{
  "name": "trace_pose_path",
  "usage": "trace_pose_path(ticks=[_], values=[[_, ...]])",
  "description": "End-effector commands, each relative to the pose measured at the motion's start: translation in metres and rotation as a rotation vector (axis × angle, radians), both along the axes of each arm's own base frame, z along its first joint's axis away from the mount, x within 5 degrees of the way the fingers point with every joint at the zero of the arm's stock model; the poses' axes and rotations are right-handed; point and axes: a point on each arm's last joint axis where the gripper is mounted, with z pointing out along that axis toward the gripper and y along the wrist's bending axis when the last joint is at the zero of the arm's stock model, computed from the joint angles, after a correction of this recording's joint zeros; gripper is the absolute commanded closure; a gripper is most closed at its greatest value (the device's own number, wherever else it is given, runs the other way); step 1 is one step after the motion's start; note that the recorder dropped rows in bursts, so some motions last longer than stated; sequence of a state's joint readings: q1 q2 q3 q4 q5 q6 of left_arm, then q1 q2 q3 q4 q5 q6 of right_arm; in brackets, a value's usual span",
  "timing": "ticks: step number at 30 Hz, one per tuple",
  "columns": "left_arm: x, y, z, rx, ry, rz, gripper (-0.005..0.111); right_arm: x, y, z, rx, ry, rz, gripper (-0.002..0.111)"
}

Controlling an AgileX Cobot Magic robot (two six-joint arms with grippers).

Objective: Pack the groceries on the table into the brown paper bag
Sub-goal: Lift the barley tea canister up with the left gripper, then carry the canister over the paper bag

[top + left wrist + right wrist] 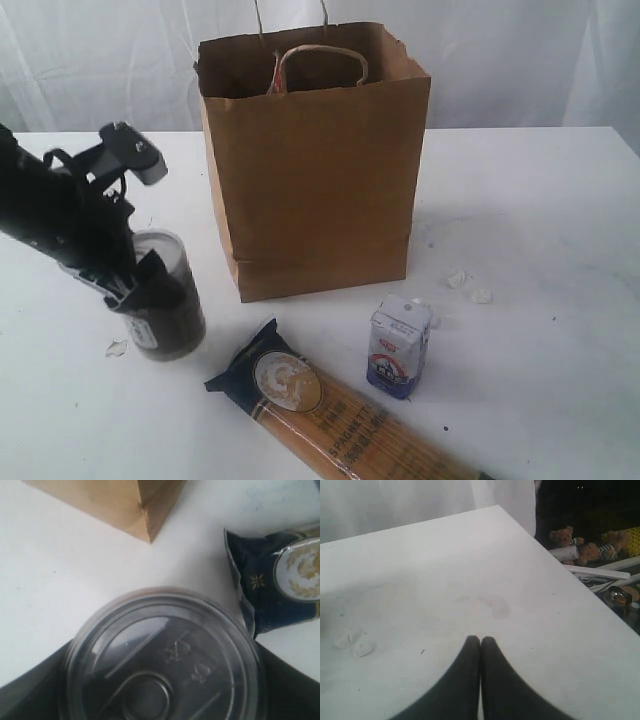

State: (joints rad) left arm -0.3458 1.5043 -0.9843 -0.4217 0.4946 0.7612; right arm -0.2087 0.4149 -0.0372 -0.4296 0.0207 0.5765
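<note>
**A robot test room with a staged table**

This looks like a lab or test room rather than a home or shop. A plain white table [540,220] is the only piece of furniture in view. Behind the table, a white curtain [100,60] hangs in folds as a backdrop. A black robot arm [60,215] reaches over the table's left side. Beyond the table's edge the space is dark and cluttered. Teddy bears [592,551] lie there among loose odds and ends that are too small to make out.
</note>
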Motion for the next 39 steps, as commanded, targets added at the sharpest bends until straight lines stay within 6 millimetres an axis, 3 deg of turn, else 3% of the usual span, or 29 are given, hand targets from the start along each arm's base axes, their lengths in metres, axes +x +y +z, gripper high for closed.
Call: trace_pose_path(ticks=[1, 10, 17, 21, 26, 39], values=[[-0.002, -0.003, 0.046, -0.086, -0.088, 0.029, 0.107, 0.0, 0.001, -0.002, 0.002, 0.0, 0.008, 0.108], [-0.027, 0.003, 0.11, -0.095, -0.181, -0.064, 0.107, 0.0, 0.001, -0.002, 0.002, 0.0, 0.008, 0.108], [-0.036, 0.013, 0.205, -0.258, -0.626, 0.036, 0.107, 0.0, 0.001, -0.002, 0.002, 0.0, 0.008, 0.108], [-0.029, 0.017, 0.239, -0.401, -0.851, 0.166, 0.107, 0.0, 0.001, -0.002, 0.002, 0.0, 0.008, 0.108], [-0.019, 0.022, 0.255, -0.589, -0.942, 0.325, 0.107, 0.0, 0.001, -0.002, 0.002, 0.0, 0.008, 0.108], [-0.006, 0.017, 0.245, -0.663, -0.856, 0.382, 0.107, 0.0, 0.002, -0.002, 0.002, 0.0, 0.017, 0.108]])
